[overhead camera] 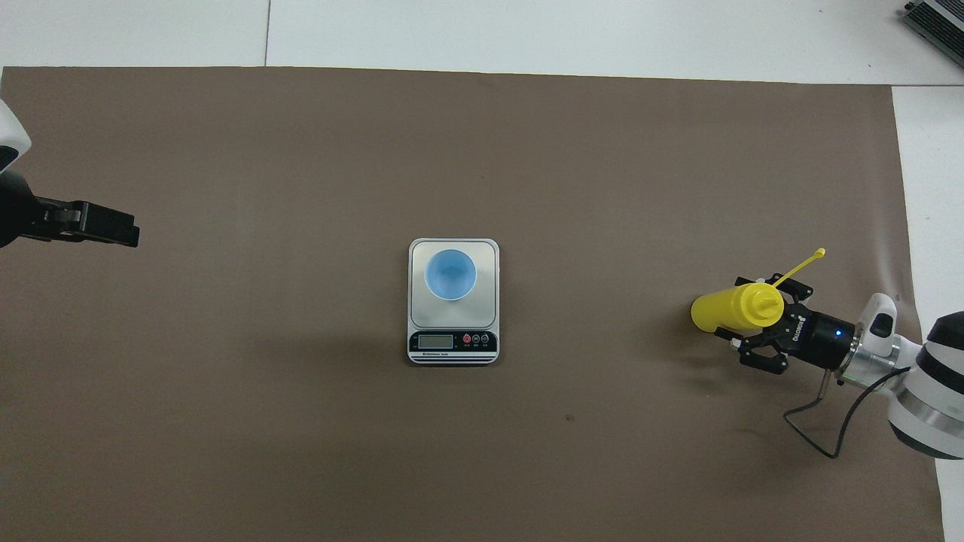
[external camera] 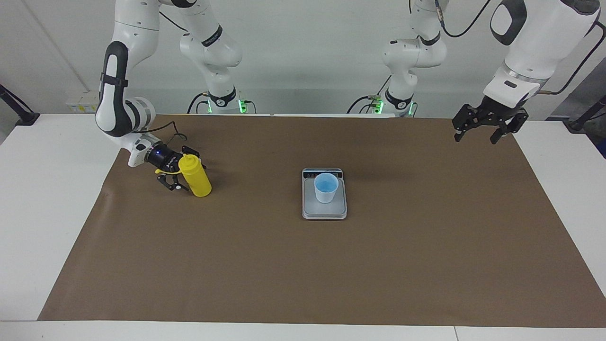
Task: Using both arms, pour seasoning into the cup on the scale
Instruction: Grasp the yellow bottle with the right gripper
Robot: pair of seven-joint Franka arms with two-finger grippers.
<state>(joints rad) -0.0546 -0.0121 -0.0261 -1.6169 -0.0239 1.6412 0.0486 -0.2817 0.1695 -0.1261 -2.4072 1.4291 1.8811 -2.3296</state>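
The yellow seasoning bottle [external camera: 197, 179] stands upright on the brown mat toward the right arm's end of the table; it also shows in the overhead view [overhead camera: 723, 312]. Its tethered cap [overhead camera: 819, 253] sticks out to the side. My right gripper [external camera: 182, 169] is low and open, with one finger on each side of the bottle's upper part; it also shows in the overhead view [overhead camera: 744, 319]. The light-blue cup [external camera: 325, 187] stands on the scale [external camera: 338, 207] at mid-table, seen from above as cup [overhead camera: 450, 274] and scale [overhead camera: 452, 342]. My left gripper [external camera: 487, 127] hangs open and empty, raised over the mat's edge at the left arm's end.
The brown mat [external camera: 303, 265] covers most of the white table [external camera: 42, 199]. A dark device [overhead camera: 938, 19] lies at the table's corner farthest from the robots, at the right arm's end.
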